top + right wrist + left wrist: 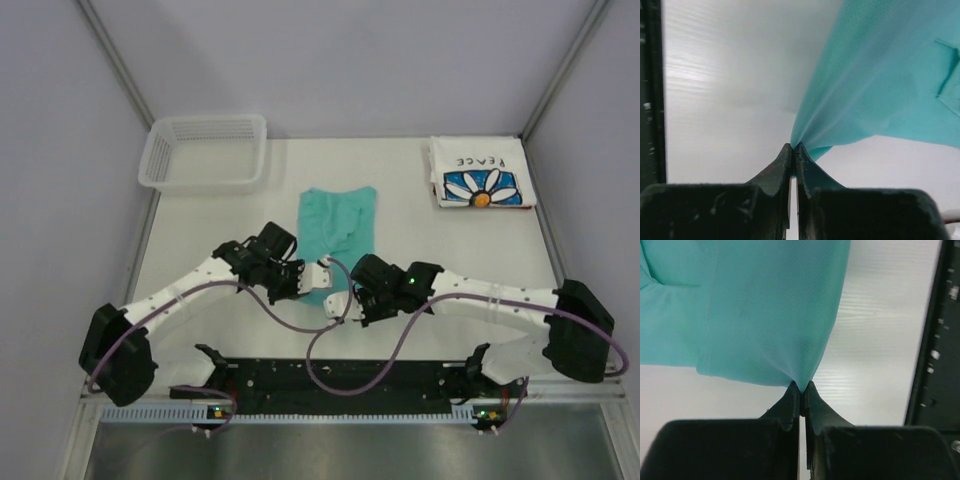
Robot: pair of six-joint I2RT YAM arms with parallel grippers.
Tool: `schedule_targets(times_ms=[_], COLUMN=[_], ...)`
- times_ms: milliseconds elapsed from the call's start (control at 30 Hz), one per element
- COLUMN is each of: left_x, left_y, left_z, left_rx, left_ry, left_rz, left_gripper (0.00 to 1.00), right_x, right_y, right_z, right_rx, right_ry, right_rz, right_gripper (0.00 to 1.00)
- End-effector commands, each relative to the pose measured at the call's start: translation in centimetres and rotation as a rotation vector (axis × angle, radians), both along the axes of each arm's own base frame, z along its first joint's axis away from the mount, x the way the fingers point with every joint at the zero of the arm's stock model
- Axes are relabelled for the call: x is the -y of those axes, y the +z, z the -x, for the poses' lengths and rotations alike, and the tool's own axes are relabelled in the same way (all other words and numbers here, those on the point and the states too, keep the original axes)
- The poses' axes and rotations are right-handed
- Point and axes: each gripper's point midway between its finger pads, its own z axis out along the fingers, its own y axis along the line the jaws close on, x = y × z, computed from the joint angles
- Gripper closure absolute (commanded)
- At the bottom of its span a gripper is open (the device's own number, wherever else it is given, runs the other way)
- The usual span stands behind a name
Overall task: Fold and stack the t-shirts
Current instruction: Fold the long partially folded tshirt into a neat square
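Note:
The teal-green t-shirt (339, 225) lies in the middle of the table, its near edge lifted. My left gripper (304, 275) is shut on a near corner of that shirt (775, 320), its tips (802, 386) pinching the cloth. My right gripper (348, 297) is shut on the other near corner (880, 85), its tips (793, 146) pinching the cloth. The cloth is pulled taut from both grippers. The white shirt with the blue panel, daisy and "PEACE" lettering (480, 173) lies folded at the far right corner.
A white plastic mesh basket (206, 152) stands at the far left of the table. The black base rail (340, 385) runs along the near edge. Purple cables (330, 335) hang between the arms. Grey walls close in the table.

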Motion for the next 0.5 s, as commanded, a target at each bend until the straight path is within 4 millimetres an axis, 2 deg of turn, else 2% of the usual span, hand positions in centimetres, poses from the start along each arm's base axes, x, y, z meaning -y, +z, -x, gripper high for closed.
schedule_targets(times_ms=[0,100,200,333,467], left_x=[-3.3,-4.2,-4.6,-4.6,-4.1], left_y=[1.8,3.5,5.2,8.5,10.4], left_z=[7.7,10.7,12.3,13.3,11.8], left_rx=[-0.196,-0.227,-0.233,-0.235,-0.185], left_ry=[-0.114,-0.193,-0.234,-0.237,-0.140], left_rz=[-0.055,-0.032,0.003,0.049,0.071], left_gripper=[1.00,1.00,1.00,1.00,1.00], right_x=[1.6,1.0,0.2,-0.7,-1.1], right_y=[4.2,6.4,8.3,10.5,13.6], right_z=[5.1,8.8,10.6,11.2,10.3], right_rx=[-0.076,-0.163,-0.184,-0.203,-0.145], right_ry=[-0.026,0.013,0.034,0.051,0.051], right_rz=[0.016,-0.010,-0.040,-0.117,-0.215], right_gripper=[1.00,1.00,1.00,1.00,1.00])
